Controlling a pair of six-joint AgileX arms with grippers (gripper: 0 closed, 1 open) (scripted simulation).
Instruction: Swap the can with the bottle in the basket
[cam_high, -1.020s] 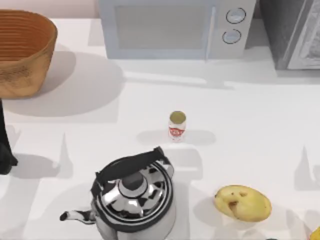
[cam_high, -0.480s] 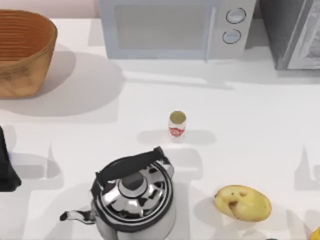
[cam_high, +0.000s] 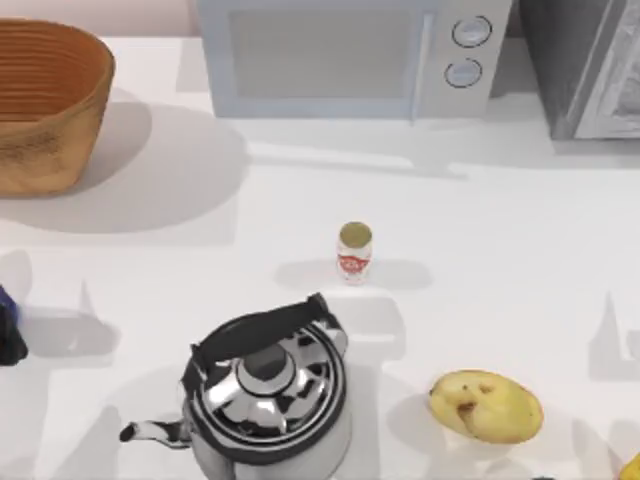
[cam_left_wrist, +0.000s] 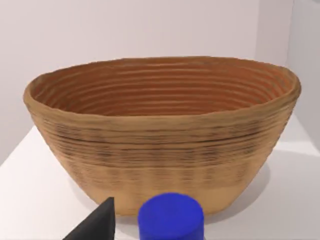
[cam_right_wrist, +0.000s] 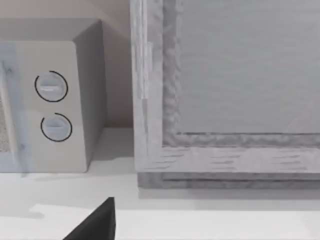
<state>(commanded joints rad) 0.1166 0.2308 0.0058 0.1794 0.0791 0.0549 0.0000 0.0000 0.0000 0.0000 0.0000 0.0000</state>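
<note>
My left gripper (cam_left_wrist: 150, 227) is beside the smooth dark-blue cylindrical can (cam_left_wrist: 171, 216) facing the ribbed woven wicker basket (cam_left_wrist: 165, 145); right jaws' state unclear.

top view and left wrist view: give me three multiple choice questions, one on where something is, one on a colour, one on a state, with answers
1. Where does the bottle stand on the table?
A. inside the basket
B. in the open, between the microwave and the kettle
C. on top of the potato

2. What colour is the can next to the left gripper's finger?
A. blue
B. green
C. red

3. What is the state of the basket?
A. tipped on its side
B. upright, with nothing seen inside it
C. upright, with the bottle in it

Answers:
1 B: the top view shows it upright on bare table, with the microwave behind it and the kettle in front of it.
2 A: the left wrist view shows a blue cylinder top.
3 B: its rim faces up and only woven ribs show inside.
</note>
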